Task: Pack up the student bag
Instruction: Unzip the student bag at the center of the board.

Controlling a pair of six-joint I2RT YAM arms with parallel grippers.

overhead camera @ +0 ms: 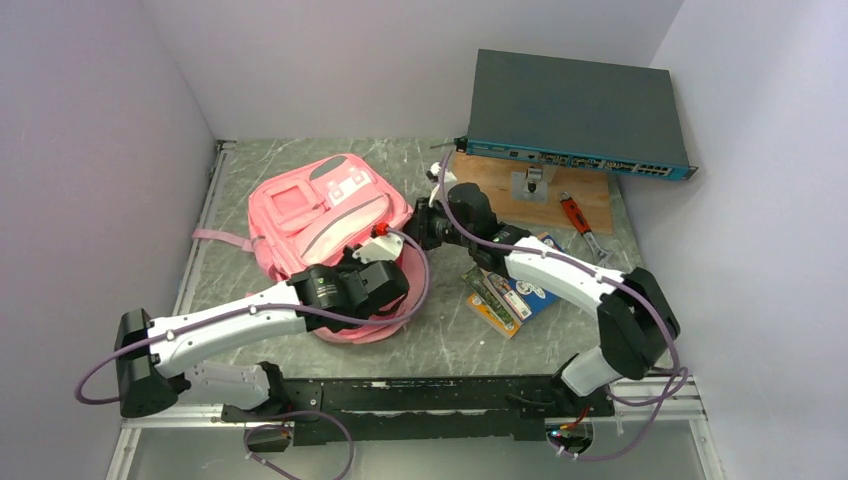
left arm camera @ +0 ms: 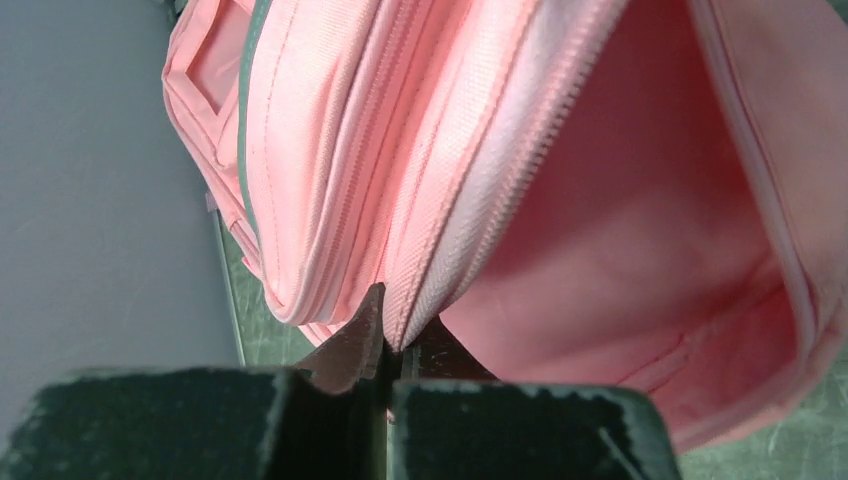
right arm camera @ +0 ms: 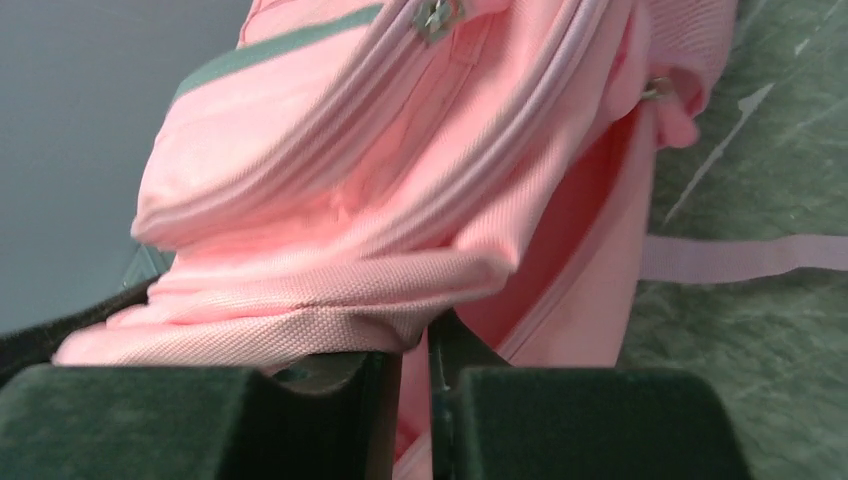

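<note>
- Pinching student bag (left arm camera: 400,150) zipper edge with left gripper (left arm camera: 386,335), fingers clamped together.
- Right gripper at bag rim, fingers slightly apart.
- Open at main compartment.

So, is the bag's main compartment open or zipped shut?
Open. The bag gapes at its unzipped edges, showing pink lining; the left pincer grips an edge, and the right pincer is slightly open.

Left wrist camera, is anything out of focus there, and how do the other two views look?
Left wrist: zipper weave on the student bag is crisp, the left gripper at the bottom dark and soft-edged. Right wrist: the right gripper is likewise dim and blurry, the fabric sharp. Top external: even light, faint shadows, no glare.
</note>
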